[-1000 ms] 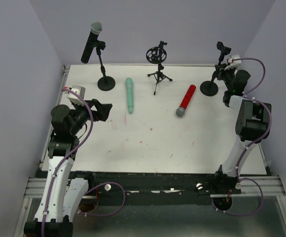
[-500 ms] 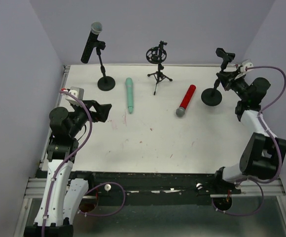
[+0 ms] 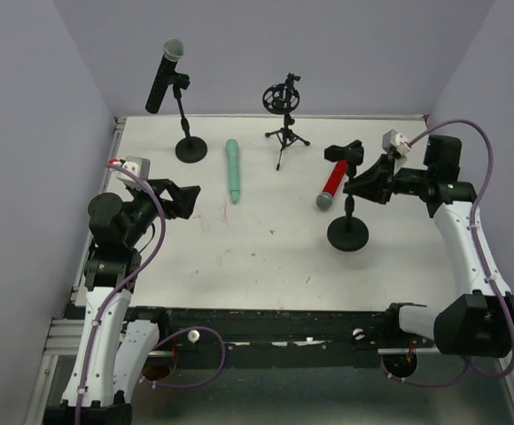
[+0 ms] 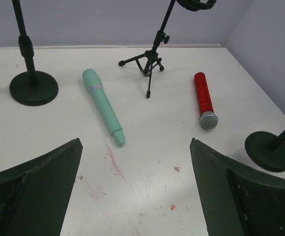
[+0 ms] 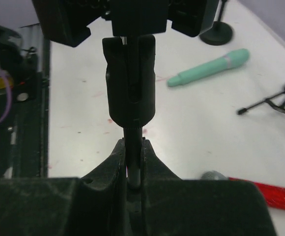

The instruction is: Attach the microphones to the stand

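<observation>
Black metal stand (image 3: 348, 234), disc-based: its thin round pole is pinched tight by the right gripper (image 3: 356, 188). The left gripper (image 4: 135, 143) gapes wide, holding nothing.

Right fingers (image 3: 365, 188) around stand pole (image 3: 349, 212)

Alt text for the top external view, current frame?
Right gripper is shut on the pole of an empty round-base stand beside the red microphone. The teal microphone lies flat on the white table; the black microphone sits clipped in the back-left stand. Left gripper hovers open.
</observation>
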`<state>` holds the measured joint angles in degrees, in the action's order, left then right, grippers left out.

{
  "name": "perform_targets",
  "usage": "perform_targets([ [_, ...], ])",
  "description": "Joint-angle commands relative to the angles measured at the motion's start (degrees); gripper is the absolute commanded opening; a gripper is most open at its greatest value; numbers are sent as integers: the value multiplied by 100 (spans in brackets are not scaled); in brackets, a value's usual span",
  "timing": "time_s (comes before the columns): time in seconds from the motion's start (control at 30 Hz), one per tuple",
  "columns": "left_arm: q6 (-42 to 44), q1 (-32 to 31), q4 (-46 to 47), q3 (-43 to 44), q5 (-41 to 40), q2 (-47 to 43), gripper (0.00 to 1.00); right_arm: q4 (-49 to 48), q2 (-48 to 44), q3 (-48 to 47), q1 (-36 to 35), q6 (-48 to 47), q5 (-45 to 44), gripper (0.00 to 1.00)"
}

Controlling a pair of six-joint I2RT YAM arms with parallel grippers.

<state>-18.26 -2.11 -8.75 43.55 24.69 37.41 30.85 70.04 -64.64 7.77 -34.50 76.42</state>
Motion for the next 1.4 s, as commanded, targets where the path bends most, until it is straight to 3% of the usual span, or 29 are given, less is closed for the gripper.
perform_targets([
  [0.0,-64,-18,225,-92,186,47,98,-127,-218,248,-1160,423,226,0],
  [0.1,-55,-26,269,-119,194,65,98,-1194,-167,593,-1673,1128,-22,1],
  [0.37,-81,-18,462,-215,387,153,98,-1757,308,628,-2385,989,-329,4],
  [0.63,-72,-18,559,-268,458,258,98,-4356,615,1445,-2412,2157,-629,8],
  [1.07,-81,-18,717,-347,642,267,98,-5791,660,2210,-2403,2746,-1753,17],
  [1.2,-81,-18,726,-347,651,267,98,-5626,765,2237,-2403,2546,-1316,22],
  [1.37,-64,-18,779,-382,713,214,98,-3801,800,1921,-2394,1080,-1190,46],
])
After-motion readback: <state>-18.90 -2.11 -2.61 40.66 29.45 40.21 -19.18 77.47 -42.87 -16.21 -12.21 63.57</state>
